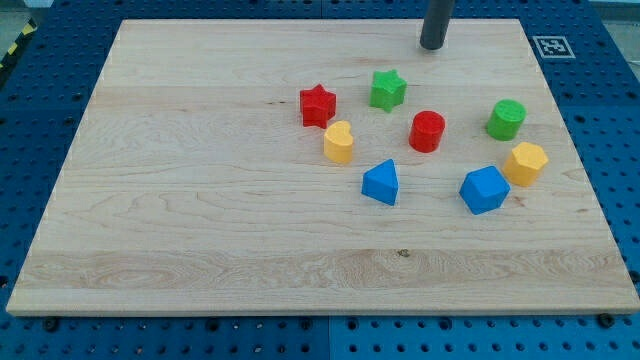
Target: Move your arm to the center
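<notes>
My tip (432, 45) is the lower end of a dark rod near the view's top edge of the wooden board (200, 200), right of the middle. It touches no block. Below it lie a green star (387, 89), a red star (317, 105), a red cylinder (427, 131) and a yellow heart-shaped block (339, 142). Further toward the view's bottom is a blue triangular block (381, 183). On the view's right are a green cylinder (506, 119), a yellow hexagonal block (525, 163) and a blue angular block (484, 189), the last two touching.
The board rests on a blue perforated table (40, 80). A black-and-white marker tag (553, 46) lies off the board's top right corner. Yellow-black tape (15, 45) shows at the view's top left.
</notes>
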